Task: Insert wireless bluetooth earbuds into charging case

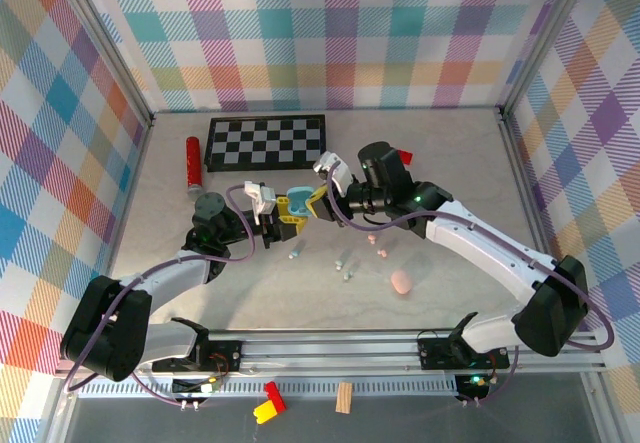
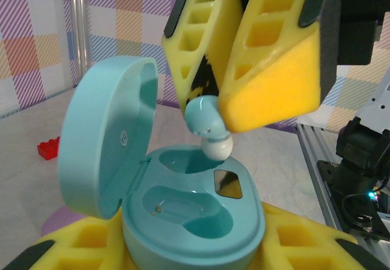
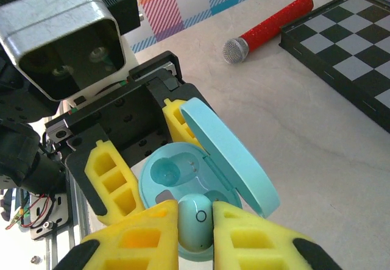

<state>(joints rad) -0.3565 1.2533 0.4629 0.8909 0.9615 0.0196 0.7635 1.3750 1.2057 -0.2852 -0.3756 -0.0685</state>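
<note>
The light blue charging case (image 2: 201,233) is open, its lid (image 2: 103,142) upright and both slots bare. My left gripper (image 2: 195,255) is shut on the case base, a yellow pad on each side of it. My right gripper (image 3: 195,236) is shut on a light blue earbud (image 3: 197,212). The earbud (image 2: 206,124) hangs tip down, just above the case's far slot. From above, both grippers meet over the case (image 1: 300,203) at mid-table. More earbuds (image 1: 343,268) lie loose on the table in front.
A pink case (image 1: 401,283) lies near the front right. A red microphone (image 1: 193,161) and a chessboard (image 1: 266,141) sit at the back left. A small red block (image 1: 405,156) is behind the right arm. The metal rail (image 1: 340,348) runs along the near edge.
</note>
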